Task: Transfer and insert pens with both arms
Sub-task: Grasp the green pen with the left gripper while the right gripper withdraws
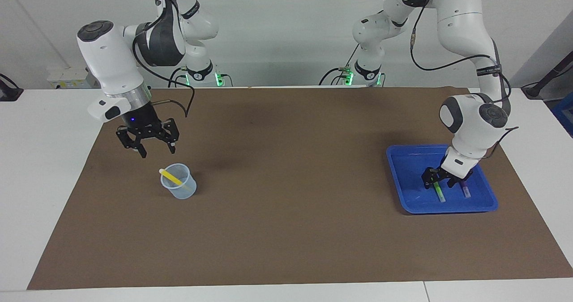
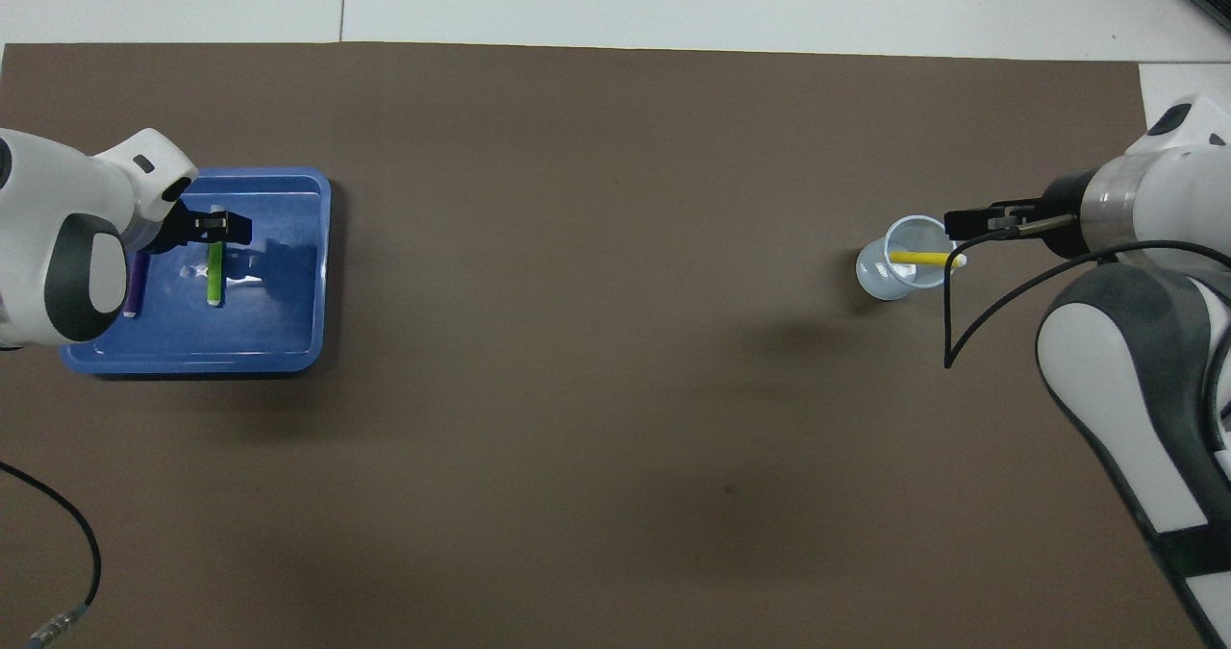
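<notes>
A clear plastic measuring cup [image 1: 178, 186] stands on the brown mat [image 1: 286, 230] toward the right arm's end of the table, and a thin yellow marker pen [image 1: 170, 177] leans inside it, its pale tip sticking over the rim. One pen, it seems, is already delivered. Above the mat just beside the cup hangs the right arm's black two-finger gripper [image 1: 155, 148], its fingers spread and empty, probably waiting for the next handover.

Toward the left arm's end sits a shallow blue plastic tray [image 1: 405, 176]. The left arm's gripper [image 1: 436, 181] is down inside it, at the end of a bright green marker pen [image 1: 439, 193] that lies flat on the tray floor; whether its fingers have closed on the pen I cannot tell. A purple marker pen [image 1: 465, 190] lies just beside, parallel, apparently next in line.

The mat covers most of a white table [image 1: 27, 181]; a plain pale wall [image 1: 286, 29] rises at the robots' end.
</notes>
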`<action>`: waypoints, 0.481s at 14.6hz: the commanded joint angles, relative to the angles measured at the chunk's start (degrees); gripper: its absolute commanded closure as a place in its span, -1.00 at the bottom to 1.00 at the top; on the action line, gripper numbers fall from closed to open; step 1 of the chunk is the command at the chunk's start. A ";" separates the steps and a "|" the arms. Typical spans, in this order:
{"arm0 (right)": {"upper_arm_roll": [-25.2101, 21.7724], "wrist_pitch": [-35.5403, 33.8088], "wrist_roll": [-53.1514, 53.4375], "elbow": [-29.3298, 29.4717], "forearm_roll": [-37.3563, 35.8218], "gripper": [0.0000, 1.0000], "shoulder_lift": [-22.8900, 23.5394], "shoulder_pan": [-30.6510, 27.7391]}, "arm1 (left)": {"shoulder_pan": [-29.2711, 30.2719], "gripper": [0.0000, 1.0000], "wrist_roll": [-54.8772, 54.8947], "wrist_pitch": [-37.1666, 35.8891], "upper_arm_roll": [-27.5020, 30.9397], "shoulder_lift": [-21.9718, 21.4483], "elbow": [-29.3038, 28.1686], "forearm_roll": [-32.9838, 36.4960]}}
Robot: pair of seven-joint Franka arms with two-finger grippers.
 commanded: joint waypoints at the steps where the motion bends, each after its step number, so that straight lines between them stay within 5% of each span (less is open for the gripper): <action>1: 0.27 0.65 1.04 -0.09 -0.04 -0.68 0.12 -0.16 | 0.55 -0.28 0.11 0.93 -0.37 -0.33 -1.54 0.43; 7: 0.45 0.21 2.62 0.96 3.11 -0.65 0.47 -0.07 | 0.73 -0.35 0.02 1.37 -0.37 -0.33 -1.46 0.43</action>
